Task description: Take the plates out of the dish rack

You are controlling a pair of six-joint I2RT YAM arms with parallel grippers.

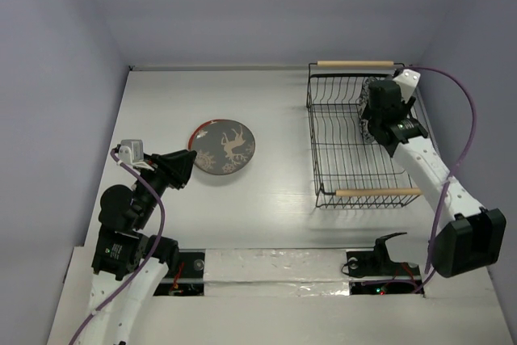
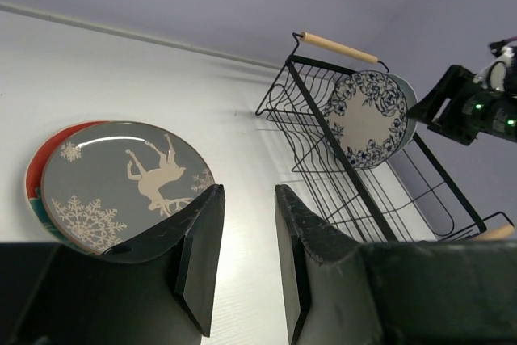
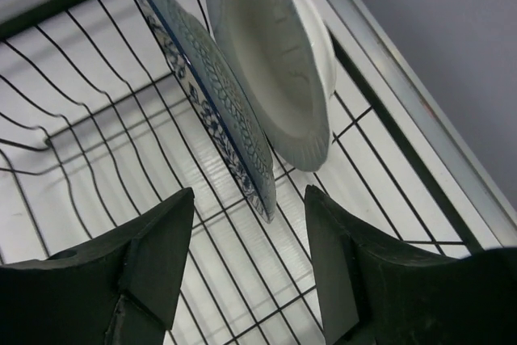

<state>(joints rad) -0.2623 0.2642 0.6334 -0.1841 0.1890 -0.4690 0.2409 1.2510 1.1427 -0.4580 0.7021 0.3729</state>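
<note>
The black wire dish rack point(image 1: 355, 151) stands at the right. A white plate with a blue patterned rim point(image 3: 218, 94) and a pale green plate point(image 3: 275, 62) stand upright in its far end. My right gripper point(image 3: 250, 197) is open inside the rack, its fingers either side of the blue-rimmed plate's lower edge without touching it. The dark grey-brown plate point(image 1: 224, 147) lies flat on the red-and-blue plate point(image 2: 34, 175) at the table's middle left. My left gripper point(image 2: 249, 199) is open and empty, just left of that stack.
The rack's wooden handles point(image 1: 355, 63) cross its far and near ends. The rack's near slots point(image 1: 351, 171) hold nothing. The booth walls close in left, right and behind. In the left wrist view the right arm point(image 2: 477, 107) shows beyond the rack.
</note>
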